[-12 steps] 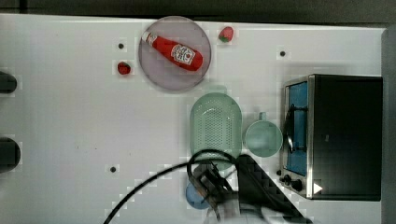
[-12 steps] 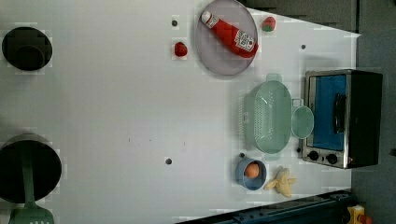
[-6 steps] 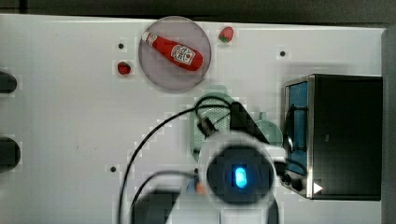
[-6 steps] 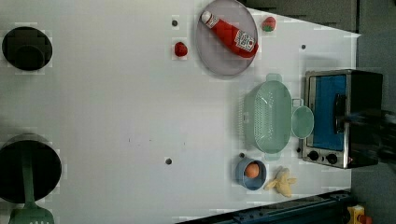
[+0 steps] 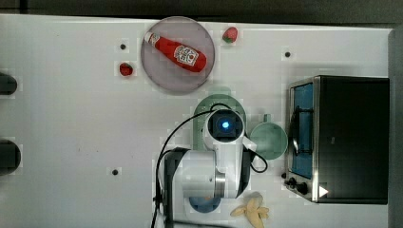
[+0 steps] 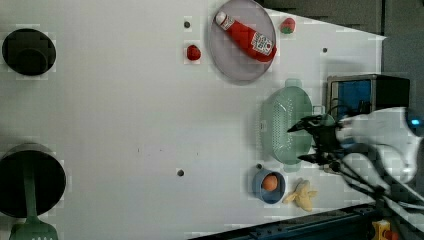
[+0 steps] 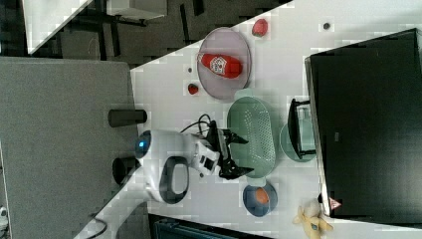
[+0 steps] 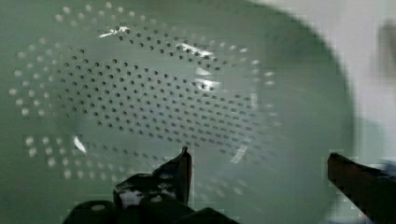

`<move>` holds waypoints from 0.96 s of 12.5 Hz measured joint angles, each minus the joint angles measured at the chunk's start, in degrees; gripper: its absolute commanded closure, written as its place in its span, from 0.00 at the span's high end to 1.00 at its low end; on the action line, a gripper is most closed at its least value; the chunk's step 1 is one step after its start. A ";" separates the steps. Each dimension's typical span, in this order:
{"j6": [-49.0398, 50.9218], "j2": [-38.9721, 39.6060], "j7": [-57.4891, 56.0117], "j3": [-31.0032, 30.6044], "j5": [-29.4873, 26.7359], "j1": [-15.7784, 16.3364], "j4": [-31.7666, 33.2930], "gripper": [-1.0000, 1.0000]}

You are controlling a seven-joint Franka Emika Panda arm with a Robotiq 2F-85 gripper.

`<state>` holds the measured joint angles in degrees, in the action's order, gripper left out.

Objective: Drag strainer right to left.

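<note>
The strainer (image 6: pixel 284 125) is a pale mint-green oval colander lying beside the toaster oven. It also shows as the strainer (image 7: pixel 253 135), and in the top view the arm covers most of the strainer (image 5: pixel 205 105). My gripper (image 6: pixel 305 142) hangs open just above it, at the end nearer the blue bowl. In the right view the gripper (image 7: pixel 239 156) holds nothing. The wrist view looks into the perforated strainer (image 8: pixel 154 93), where the gripper (image 8: pixel 261 172) has one fingertip (image 8: pixel 183 163) over the holes and the other out by the rim.
A mint-green mug (image 5: pixel 270 140) sits between strainer and toaster oven (image 5: pixel 344 137). A grey plate (image 5: pixel 164 73) with a ketchup bottle (image 5: pixel 177 52) lies close to the strainer's far end. A blue bowl (image 6: pixel 260 187) with an egg and a banana (image 6: pixel 300 194) lie nearby. Two strawberries and black pots (image 6: pixel 27 50) are also on the table.
The arm has swung in from the top view's lower edge and now stands over the strainer, its gripper still open. The strainer has not moved.
</note>
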<state>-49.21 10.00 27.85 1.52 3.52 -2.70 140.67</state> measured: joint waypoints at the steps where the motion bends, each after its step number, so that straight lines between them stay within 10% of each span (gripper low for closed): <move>1: -4.06 2.23 2.17 0.28 -0.27 0.28 0.11 1.00; 12: -16.25 11.20 15.43 -2.99 -1.27 2.65 -2.57 1.00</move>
<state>-65.46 21.21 43.28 -1.47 2.25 -0.05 138.09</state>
